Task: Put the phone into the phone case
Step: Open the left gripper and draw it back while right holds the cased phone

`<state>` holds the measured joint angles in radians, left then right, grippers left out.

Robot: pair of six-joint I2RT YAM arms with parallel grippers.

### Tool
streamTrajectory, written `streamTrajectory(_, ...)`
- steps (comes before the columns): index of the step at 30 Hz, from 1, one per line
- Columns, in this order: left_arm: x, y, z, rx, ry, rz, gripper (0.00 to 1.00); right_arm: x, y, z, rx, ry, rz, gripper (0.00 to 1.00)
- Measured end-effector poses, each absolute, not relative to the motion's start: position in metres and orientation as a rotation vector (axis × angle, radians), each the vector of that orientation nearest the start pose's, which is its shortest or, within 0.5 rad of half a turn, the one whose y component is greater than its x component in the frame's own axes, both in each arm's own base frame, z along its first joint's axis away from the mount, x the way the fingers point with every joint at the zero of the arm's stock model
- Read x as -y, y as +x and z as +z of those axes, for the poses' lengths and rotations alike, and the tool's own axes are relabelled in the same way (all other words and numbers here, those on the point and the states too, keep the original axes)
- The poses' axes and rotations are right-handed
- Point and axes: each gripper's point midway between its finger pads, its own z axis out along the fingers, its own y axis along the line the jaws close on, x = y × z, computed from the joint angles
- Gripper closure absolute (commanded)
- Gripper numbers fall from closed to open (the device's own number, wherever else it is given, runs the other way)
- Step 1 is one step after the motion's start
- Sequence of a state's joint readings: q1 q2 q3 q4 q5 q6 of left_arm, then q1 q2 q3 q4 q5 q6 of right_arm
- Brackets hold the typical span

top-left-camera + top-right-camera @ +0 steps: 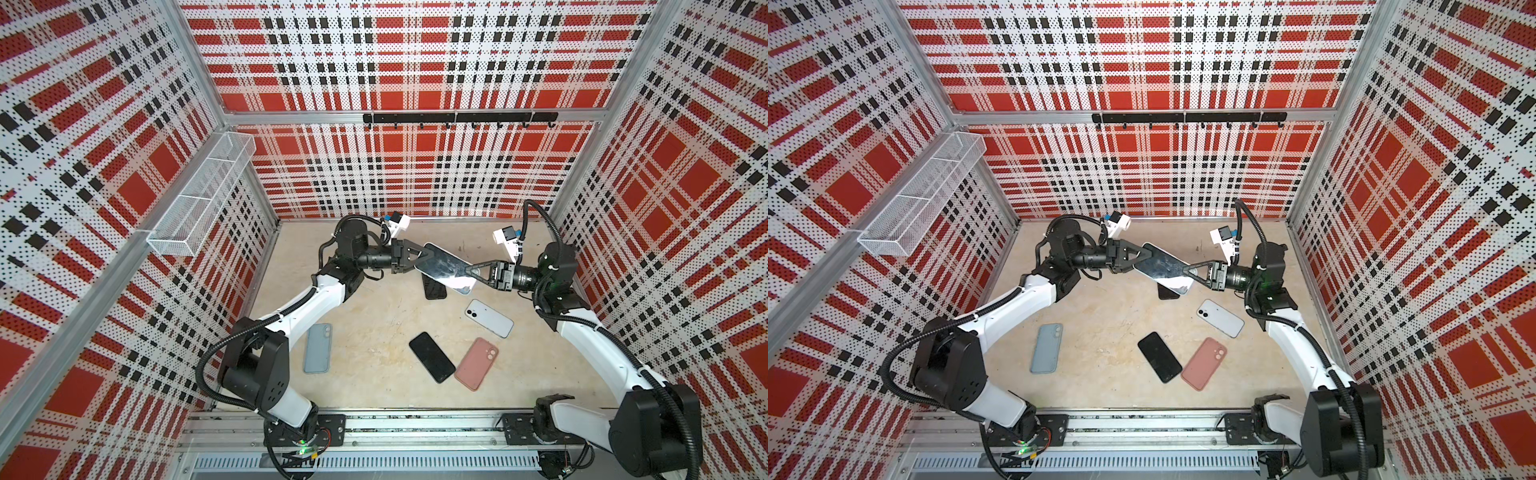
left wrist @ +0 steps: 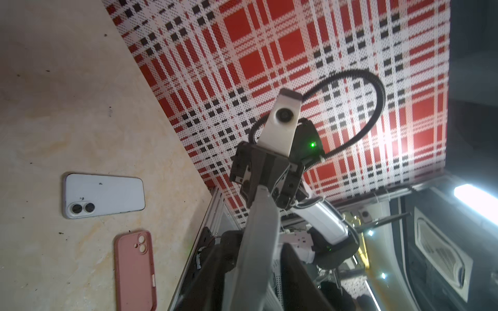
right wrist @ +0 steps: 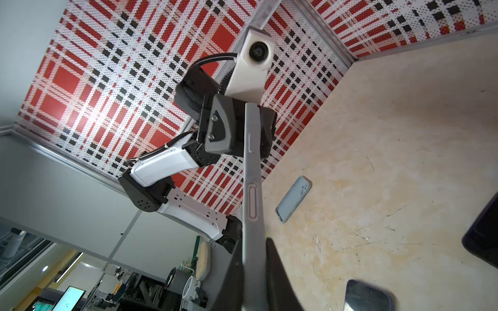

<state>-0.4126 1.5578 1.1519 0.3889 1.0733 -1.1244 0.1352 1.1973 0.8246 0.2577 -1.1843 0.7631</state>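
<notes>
Grey phone (image 1: 444, 267) hangs in mid-air over the table (image 1: 374, 316), bridging both grippers, tilted. Its glossy face is up and mirrors light like a screen.

L to R, in both top views:

- Mesh basket (image 1: 199, 195): on the side wall, well outboard of the L gripper and higher than it.
- Blue case (image 1: 318, 348): flat on the table, open side up, well apart from the L gripper, back toward that arm's base.
- L gripper (image 1: 419, 261): jaws sit either side of the grey phone's near end. In the left wrist view the phone (image 2: 258, 242) runs edge-on btwn the fingers. One finger (image 2: 213, 269) hugs it and a thin slit shows on the other side. The jaws are opening to let go.
- Black phone (image 1: 432, 357): flat, screen up, well apart from both grippers on the arm-base side.
- Dark slab (image 1: 435, 291): on the table right under the grey phone, part hidden by it. Phone or case, can't tell.
- R gripper (image 1: 468, 272): clamped on the grey phone's other end. In the right wrist view the phone (image 3: 252, 188) stands edge-on w/ fingers (image 3: 280, 282) pressed on both faces.
- Pink case (image 1: 476, 363): open side up, just beside the black phone, well apart from the R gripper, toward its base.
- White phone (image 1: 489, 318): back up, twin lenses showing, on the table near the R gripper, lower than it, not touching.
</notes>
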Motion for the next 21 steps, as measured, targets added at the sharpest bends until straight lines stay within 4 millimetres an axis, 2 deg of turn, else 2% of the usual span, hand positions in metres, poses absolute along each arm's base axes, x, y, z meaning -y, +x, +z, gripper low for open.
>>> streamTrajectory(4, 0.282, 0.346, 0.328, -1.962, 0.191, -1.855, 0.38, -0.194, 0.298, 0.296, -1.929, -0.317, 1.537, 1.0)
streamTrajectory(9, 0.256, 0.357, 0.321, -1.94, 0.069, -1.788, 0.34, -0.183, 0.309, 0.286, -2.008, -0.209, 1.401, 1.0)
streamTrajectory(13, 0.242, 0.361, 0.306, -1.958, 0.004, -1.756, 0.34, -0.18, 0.314, 0.288, -2.062, -0.229, 1.32, 1.0)
streamTrajectory(16, 0.222, 0.365, 0.29, -1.988, -0.075, -1.692, 0.32, -0.187, 0.324, 0.287, -2.1, -0.285, 1.29, 1.0)
streamTrajectory(21, 0.179, 0.368, 0.275, -2.038, -0.169, -1.506, 0.1, -0.219, 0.338, 0.256, -2.231, -0.374, 1.305, 1.0)
